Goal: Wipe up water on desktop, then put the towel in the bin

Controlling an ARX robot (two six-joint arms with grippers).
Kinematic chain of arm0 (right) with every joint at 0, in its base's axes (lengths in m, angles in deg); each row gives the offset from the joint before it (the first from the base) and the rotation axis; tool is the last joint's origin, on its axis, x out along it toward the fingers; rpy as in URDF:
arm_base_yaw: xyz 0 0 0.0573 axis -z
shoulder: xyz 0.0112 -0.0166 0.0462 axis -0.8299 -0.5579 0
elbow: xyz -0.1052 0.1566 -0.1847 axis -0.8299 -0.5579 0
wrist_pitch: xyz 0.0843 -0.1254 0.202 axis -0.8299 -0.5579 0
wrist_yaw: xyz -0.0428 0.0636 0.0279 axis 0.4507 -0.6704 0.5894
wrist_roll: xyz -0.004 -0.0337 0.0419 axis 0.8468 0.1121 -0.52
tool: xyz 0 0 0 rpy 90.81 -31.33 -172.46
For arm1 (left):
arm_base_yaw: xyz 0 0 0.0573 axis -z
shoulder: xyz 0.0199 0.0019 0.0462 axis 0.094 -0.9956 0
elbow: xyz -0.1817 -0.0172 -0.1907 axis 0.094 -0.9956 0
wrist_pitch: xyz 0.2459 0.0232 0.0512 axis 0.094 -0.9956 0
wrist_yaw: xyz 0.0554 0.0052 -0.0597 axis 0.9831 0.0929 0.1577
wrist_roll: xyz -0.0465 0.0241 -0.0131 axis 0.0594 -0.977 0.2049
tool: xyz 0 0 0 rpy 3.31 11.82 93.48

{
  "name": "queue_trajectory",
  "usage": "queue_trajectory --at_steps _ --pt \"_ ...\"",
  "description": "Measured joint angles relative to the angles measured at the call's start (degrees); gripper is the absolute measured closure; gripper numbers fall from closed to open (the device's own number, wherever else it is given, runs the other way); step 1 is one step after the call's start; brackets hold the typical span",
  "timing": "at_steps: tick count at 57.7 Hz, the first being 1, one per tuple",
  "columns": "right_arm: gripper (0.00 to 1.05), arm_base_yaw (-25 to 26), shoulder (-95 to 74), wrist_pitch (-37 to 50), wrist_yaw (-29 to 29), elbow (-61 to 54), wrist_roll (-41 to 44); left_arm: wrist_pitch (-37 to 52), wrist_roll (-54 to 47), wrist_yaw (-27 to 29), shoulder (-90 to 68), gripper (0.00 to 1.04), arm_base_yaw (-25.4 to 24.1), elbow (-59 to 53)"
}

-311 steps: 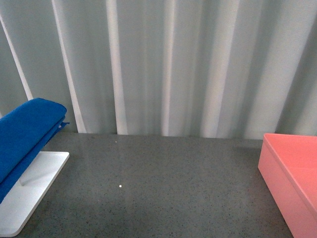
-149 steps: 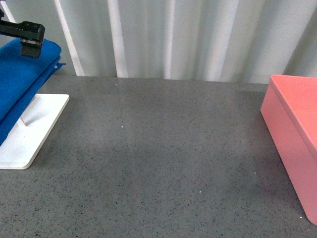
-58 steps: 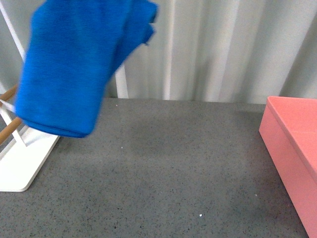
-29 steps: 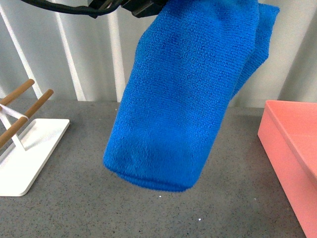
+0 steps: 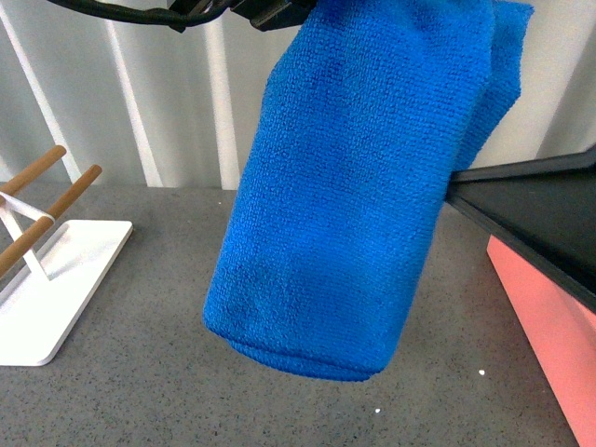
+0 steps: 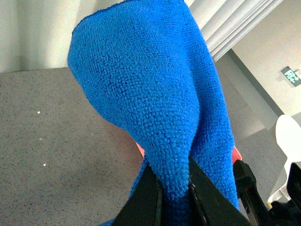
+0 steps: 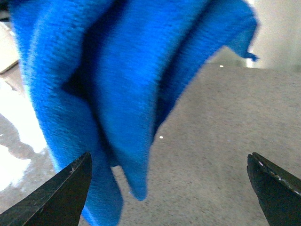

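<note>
The blue towel hangs folded above the middle of the dark speckled desktop, with its lower end clear of the surface. My left gripper is shut on the towel's upper fold, and in the front view its black body shows at the top edge. The salmon-pink bin stands at the right. My right gripper is open, with the towel hanging just in front of one finger and bare desktop between the two fingers. In the front view a black part of the right gripper comes in from the right, beside the towel and above the bin.
A white flat-based rack with two wooden bars stands at the left with nothing on it. Small bright specks lie on the desktop near the bin. Pale curtain folds close the back.
The towel came off the rack and was carried up and right to the middle. In the last half second it shifted slightly right, and the right gripper came into the front view.
</note>
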Motion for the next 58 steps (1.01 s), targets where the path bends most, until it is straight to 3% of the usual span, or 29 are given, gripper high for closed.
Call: queue_trajectory --at_steps 20,58 --pt "0.08 -6.7 -10.4 0.1 7.3 9.2 1.3 0.0 0.0 0.0 0.0 0.99 0.0 0.0" --pt "0.98 -9.0 -11.0 7.9 9.9 10.3 -2.0 0.1 0.0 0.0 0.0 0.99 0.0 0.0"
